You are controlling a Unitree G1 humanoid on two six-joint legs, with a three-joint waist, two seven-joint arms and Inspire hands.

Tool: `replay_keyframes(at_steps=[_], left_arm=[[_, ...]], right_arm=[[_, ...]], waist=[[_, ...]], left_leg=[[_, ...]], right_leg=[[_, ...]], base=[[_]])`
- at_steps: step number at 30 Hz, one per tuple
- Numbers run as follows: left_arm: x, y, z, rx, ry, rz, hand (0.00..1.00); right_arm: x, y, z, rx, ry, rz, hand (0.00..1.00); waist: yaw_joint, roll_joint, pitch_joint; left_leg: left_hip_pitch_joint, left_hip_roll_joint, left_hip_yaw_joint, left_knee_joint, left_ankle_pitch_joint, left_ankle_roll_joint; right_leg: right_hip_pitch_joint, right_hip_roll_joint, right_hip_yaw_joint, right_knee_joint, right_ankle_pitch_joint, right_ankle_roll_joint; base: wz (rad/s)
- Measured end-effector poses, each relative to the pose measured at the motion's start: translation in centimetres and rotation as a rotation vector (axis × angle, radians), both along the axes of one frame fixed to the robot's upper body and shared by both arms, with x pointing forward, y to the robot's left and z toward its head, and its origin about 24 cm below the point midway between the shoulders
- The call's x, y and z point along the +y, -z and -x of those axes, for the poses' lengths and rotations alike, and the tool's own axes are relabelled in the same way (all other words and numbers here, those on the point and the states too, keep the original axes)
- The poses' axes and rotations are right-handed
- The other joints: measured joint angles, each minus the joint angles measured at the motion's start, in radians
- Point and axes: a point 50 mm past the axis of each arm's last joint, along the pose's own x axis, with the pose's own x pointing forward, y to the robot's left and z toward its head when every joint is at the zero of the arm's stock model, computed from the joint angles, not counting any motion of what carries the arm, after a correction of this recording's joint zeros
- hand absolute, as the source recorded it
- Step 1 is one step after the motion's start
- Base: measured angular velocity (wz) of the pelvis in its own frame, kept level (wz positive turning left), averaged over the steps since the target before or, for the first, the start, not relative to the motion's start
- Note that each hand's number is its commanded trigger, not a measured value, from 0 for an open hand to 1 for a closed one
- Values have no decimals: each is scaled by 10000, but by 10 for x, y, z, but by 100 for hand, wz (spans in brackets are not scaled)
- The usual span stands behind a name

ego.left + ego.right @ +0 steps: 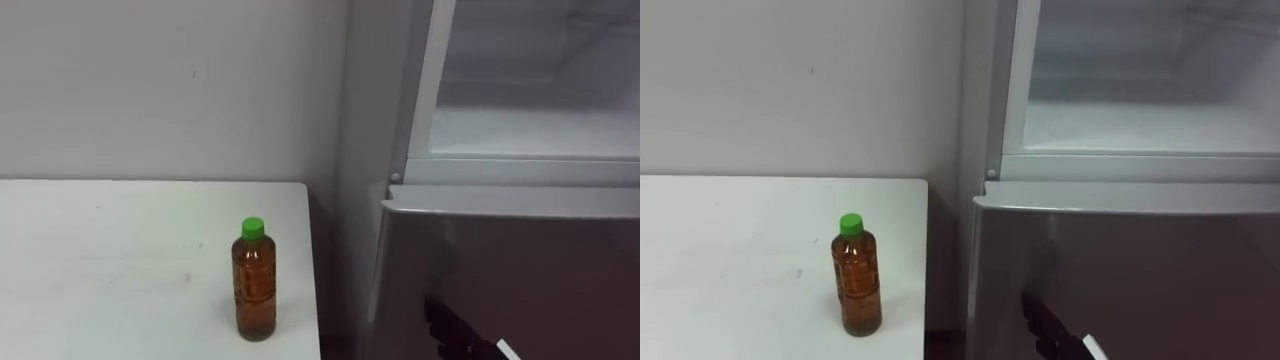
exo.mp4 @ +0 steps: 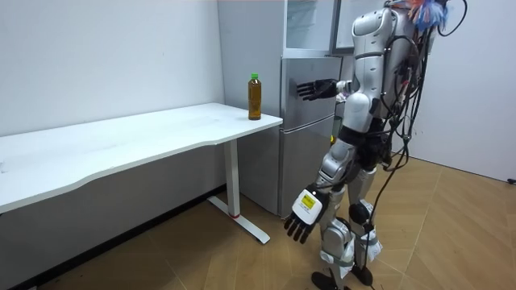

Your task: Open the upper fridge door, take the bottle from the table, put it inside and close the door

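A bottle (image 1: 255, 281) of amber drink with a green cap stands upright on the white table (image 1: 100, 260), close to its right edge and corner. Right of the table is the grey fridge. Its upper compartment (image 1: 540, 130) stands open, showing a white inside and a bare shelf. The lower door (image 1: 520, 270) is closed. My right hand (image 1: 452, 330) is held out in front of that lower door with straight fingers, holding nothing, well right of the bottle. In the room view my left hand (image 2: 302, 214) hangs open by my thigh, and the bottle (image 2: 255, 96) sits at the table's corner.
A narrow gap separates the table edge from the fridge side (image 1: 350, 200). A plain wall (image 1: 150, 80) runs behind the table. I stand on a wooden floor (image 2: 201, 258) facing the fridge, about an arm's length from it.
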Motion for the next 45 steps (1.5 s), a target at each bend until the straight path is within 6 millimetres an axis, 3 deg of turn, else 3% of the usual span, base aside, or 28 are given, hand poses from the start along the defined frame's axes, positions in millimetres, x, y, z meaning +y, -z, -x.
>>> replay_keyframes(at_steps=[4, 14, 19, 32, 38, 42, 45], left_arm=[[0, 0, 3, 167, 335, -56, 0], [-1, 0, -8, 75, 1032, -183, 0], [-3, 0, -17, 62, 1799, -261, 0], [-4, 0, -24, 208, 2279, -69, 0], [-6, 0, -28, 195, 2426, 231, 0], [-6, 1, -28, 206, 2435, 285, 0], [-6, 0, -31, 101, 2535, 264, 0]], right_arm=[[-2, -5, -1, -193, 108, 253, 0], [-2, -21, -7, -1020, 201, 986, 0], [3, -29, -7, -1338, 44, 862, 0], [27, -46, -19, -2104, -763, 123, 0], [45, -72, -35, -3176, -1525, -645, 0], [69, -115, -40, -5376, -2817, -2222, 0], [82, -130, -38, -6146, -3700, -2733, 0]], waist=[[6, -104, -3], [31, -114, -12], [243, -123, -18], [307, -145, -40], [440, -131, -106], [518, -128, -167], [546, -154, -174]], left_leg=[[-132, 2, -22, 25, 5, -2], [-408, -8, -265, 29, 104, -45], [-414, 27, -330, 20, 134, -96], [-540, 165, -504, 219, 231, -256], [-647, 223, -594, 373, 260, -305], [-550, 213, -681, 362, 264, -317], [-491, 140, -872, 357, 248, -301]], right_leg=[[-112, 1, -27, 8, 3, -6], [-358, 14, -149, 15, 34, -78], [-359, 68, -149, -10, 41, -142], [-333, 175, -319, -34, 93, -352], [-320, 199, -474, -104, 102, -398], [-116, 210, -591, -215, 125, -425], [47, 199, -703, -348, 70, -356]], base=[[0], [3], [-1], [3], [8], [14], [25]])
